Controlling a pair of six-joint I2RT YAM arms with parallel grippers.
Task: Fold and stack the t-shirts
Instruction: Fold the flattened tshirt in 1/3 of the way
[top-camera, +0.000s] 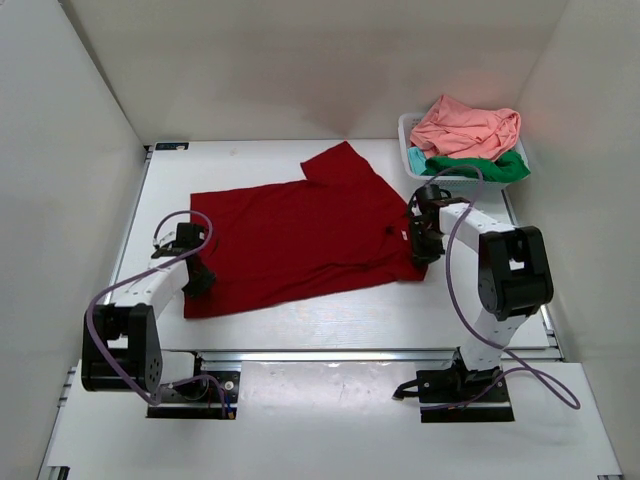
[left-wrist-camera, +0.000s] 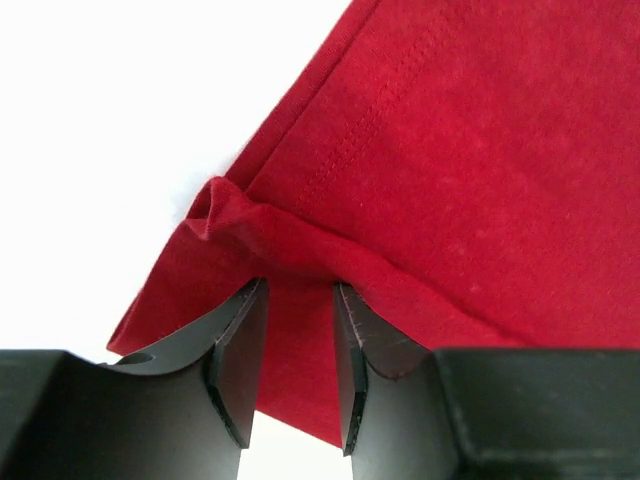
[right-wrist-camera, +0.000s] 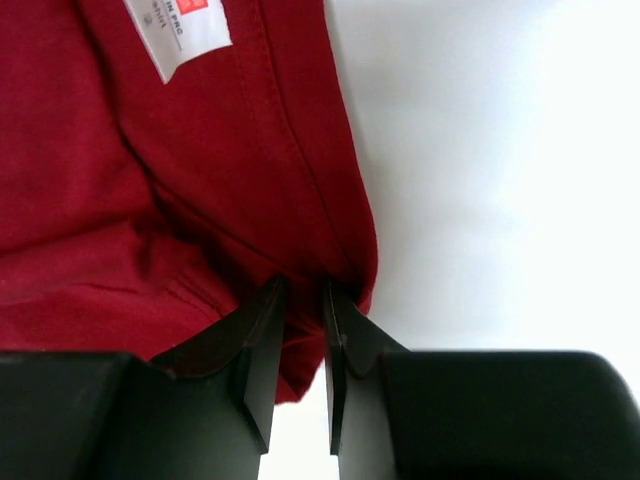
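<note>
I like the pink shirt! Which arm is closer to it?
Right. The right end effector is near the pink shirt; the left end effector is far across the table.

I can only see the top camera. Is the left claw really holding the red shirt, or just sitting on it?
Observer: Not holding it. Its wrist camera shows the left gripper part open by a bunched-up fold at the edge of the dark red t-shirt.
Operator: What about the other claw?
Observer: The right gripper is almost shut on the shirt's edge, with red cloth caught in it.
Operator: There's a tiny white dot next to it. Is that a sticker?
Observer: No, it's the shirt's white label, with small print and a red patch on it.
</note>
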